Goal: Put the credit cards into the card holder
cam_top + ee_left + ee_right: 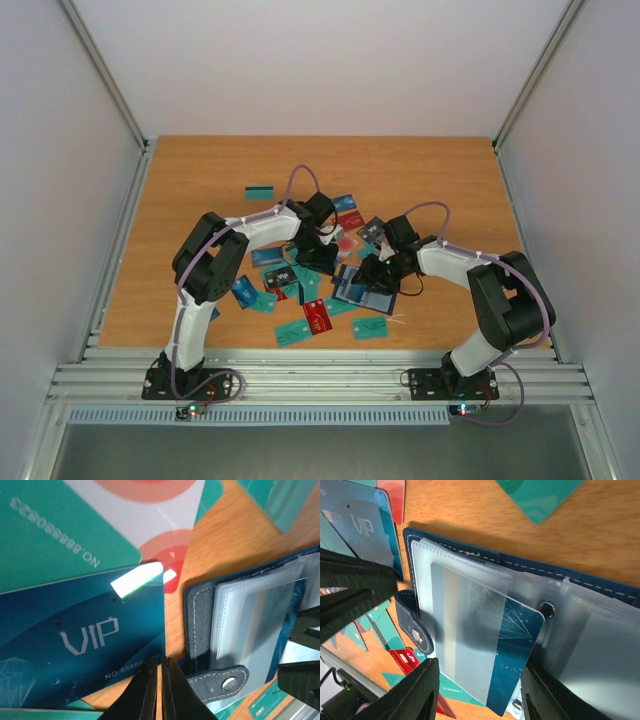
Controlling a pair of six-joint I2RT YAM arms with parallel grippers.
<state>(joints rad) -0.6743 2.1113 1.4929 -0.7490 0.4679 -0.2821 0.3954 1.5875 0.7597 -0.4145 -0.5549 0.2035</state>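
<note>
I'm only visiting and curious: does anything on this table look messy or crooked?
Yes. The credit cards lie scattered at all angles on the table, several overlapping. In the open card holder, one blue card sits slightly askew in its clear sleeve, one end apparently sticking out.

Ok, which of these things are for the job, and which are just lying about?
Job: card holder, blue VIP card, blue card partly in a sleeve, loose teal cards, red cards.
Lying about: some thin white strands, besides the arm cables.
</note>
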